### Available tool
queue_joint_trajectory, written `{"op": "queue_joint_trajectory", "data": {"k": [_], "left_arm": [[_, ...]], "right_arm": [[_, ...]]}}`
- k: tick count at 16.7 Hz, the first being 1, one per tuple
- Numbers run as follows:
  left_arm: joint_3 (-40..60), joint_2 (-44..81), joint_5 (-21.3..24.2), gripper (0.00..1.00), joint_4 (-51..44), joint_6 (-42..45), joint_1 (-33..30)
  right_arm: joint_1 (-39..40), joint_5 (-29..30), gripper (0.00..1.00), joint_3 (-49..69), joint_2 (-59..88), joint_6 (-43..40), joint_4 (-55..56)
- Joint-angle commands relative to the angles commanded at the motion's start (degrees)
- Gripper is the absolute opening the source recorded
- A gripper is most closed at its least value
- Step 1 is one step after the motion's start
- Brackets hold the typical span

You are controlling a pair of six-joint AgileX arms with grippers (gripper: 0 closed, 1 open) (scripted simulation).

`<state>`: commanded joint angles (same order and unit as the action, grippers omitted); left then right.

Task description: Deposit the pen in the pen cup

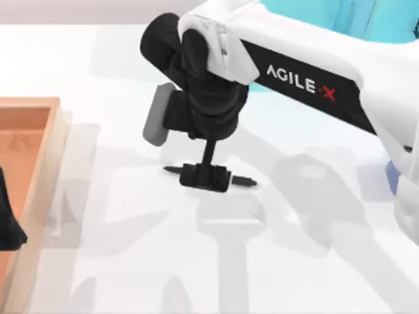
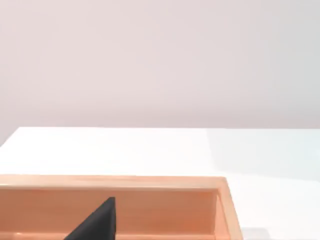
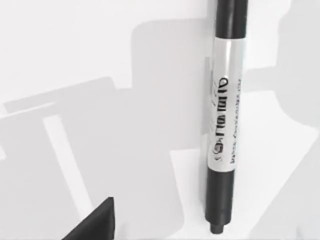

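right claw (image 1: 205, 176) lowered mid-table; left claw (image 1: 8, 222) parked.

Pen (image 1: 243, 180) mid-table under right end effector (image 1: 204, 176); tray (image 1: 39, 170) far left

A white table (image 1: 131, 261) is seen from above, its surface smooth and evenly lit. Soft grey shadows are cast across its middle and toward its lower edge. At the table's left side a wooden tray (image 1: 49, 140) with orange-brown walls is placed, its rim paler than its floor. In the left wrist view the same tray (image 2: 222, 200) is shown standing on the table, and behind the table's far edge a plain, pale pinkish-grey wall (image 2: 160, 60) is seen. At the top right of the overhead view part of a turquoise shelf unit (image 1: 366, 16) is visible.
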<state>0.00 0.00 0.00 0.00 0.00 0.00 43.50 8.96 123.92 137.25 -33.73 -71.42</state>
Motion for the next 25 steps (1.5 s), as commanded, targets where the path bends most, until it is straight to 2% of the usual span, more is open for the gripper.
{"op": "queue_joint_trajectory", "data": {"k": [5, 12, 17, 25], "left_arm": [[0.0, 0.0, 0.0, 1.0, 0.0, 0.0, 0.0], [0.0, 0.0, 0.0, 1.0, 0.0, 0.0, 0.0], [0.0, 0.0, 0.0, 1.0, 0.0, 0.0, 0.0], [0.0, 0.0, 0.0, 1.0, 0.0, 0.0, 0.0]], "right_arm": [[-0.3, 0.0, 1.0, -0.8, 0.3, -0.2, 1.0], [-1.5, -0.1, 1.0, -9.2, 6.0, -1.5, 15.7], [-1.7, -0.1, 1.0, -10.4, 6.7, -1.7, 17.3], [-1.7, -0.1, 0.4, -10.4, 6.7, -1.7, 17.3]]}}
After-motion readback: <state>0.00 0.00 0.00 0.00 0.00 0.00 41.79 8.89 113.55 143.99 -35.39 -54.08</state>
